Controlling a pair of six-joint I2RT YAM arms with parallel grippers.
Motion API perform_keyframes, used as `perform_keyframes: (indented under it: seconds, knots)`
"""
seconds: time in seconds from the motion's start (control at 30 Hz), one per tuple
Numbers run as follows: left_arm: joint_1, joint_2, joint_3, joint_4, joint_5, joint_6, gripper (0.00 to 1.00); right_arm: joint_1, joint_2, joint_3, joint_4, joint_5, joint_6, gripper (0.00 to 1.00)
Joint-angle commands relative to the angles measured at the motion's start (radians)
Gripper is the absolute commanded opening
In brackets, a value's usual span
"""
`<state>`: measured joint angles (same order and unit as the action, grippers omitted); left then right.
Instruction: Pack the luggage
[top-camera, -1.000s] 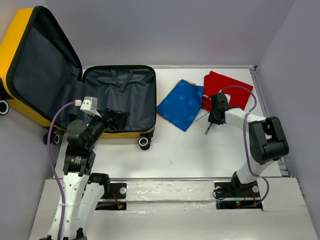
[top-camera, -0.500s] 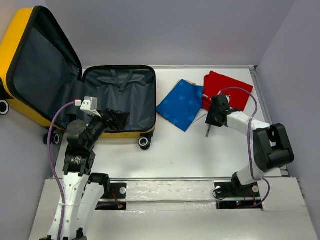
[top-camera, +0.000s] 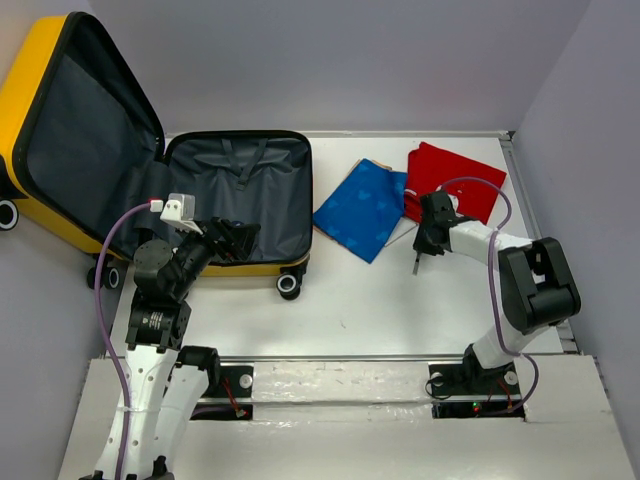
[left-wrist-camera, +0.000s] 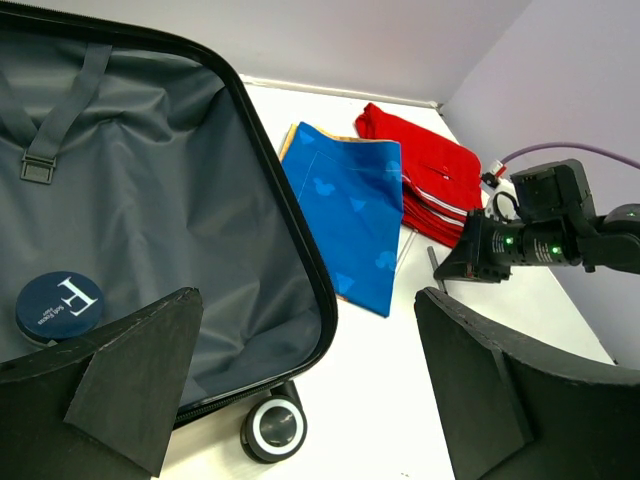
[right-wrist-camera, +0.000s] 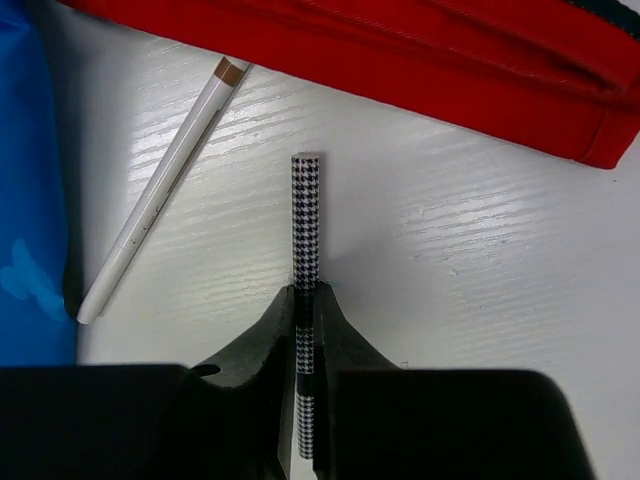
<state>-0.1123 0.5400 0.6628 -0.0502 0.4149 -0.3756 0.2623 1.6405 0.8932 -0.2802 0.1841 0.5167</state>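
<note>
Luggage (top-camera: 262, 190): lies open at the table's far-left corner, base flat, lid propped up toward the left wall, grey lining showing.
How it handles: a stiff yellow shell, likely light for its bulk. The glossy outside looks slippery, and those small wheels (top-camera: 289, 285) could let it roll under a push.
Where to take it: I'd say the black rim or the lid's free edge. The lining is too soft to grab.
Already inside: one round dark tin (left-wrist-camera: 60, 305) near the front wall.
Right gripper (right-wrist-camera: 306, 305): pinched tight on a thin houndstooth stick (right-wrist-camera: 305, 210), held partway along with the far end jutting out ahead, right of the table's centre.
Close by: a white pencil (right-wrist-camera: 165, 190) lies loose just left of the stick, a folded blue cloth (top-camera: 362, 208) beyond that, and a folded red cloth (top-camera: 455, 178) toward the far-right corner.
Left gripper (left-wrist-camera: 310, 385): spread wide, holding nothing, poised at the case's near rim.
Surface: a white table (top-camera: 380, 310), smooth with a faint grain, so thin things lie flush and are awkward to pinch.
Room: plain pale walls close in on three sides, tightest at the left beside the lid.
</note>
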Motion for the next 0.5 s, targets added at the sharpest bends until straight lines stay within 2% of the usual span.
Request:
perform_keyframes:
  seconds: [0.0,0.13,0.27,0.3,0.37,0.47]
  knots:
    - [-0.006,-0.008,0.034,0.03,0.024,0.0,0.99,0.005,-0.031,-0.023,-0.019,0.015,0.013,0.07]
    - [-0.006,-0.008,0.034,0.03,0.025,-0.002,0.99,0.017,-0.187,-0.03,-0.024,0.005,-0.001,0.07]
    - [-0.006,-0.006,0.032,0.032,0.027,-0.003,0.99,0.102,-0.338,-0.016,0.064,-0.15,0.035,0.07]
    - [-0.006,-0.006,0.034,0.033,0.027,-0.005,0.99,0.13,-0.338,0.012,0.131,-0.237,0.067,0.07]
    - [-0.004,-0.006,0.032,0.035,0.025,-0.003,0.99,0.247,-0.308,0.076,0.183,-0.267,0.088,0.07]
    - [-0.003,-0.006,0.031,0.032,0.022,-0.003,0.99,0.382,-0.141,0.295,0.23,-0.293,0.104,0.07]
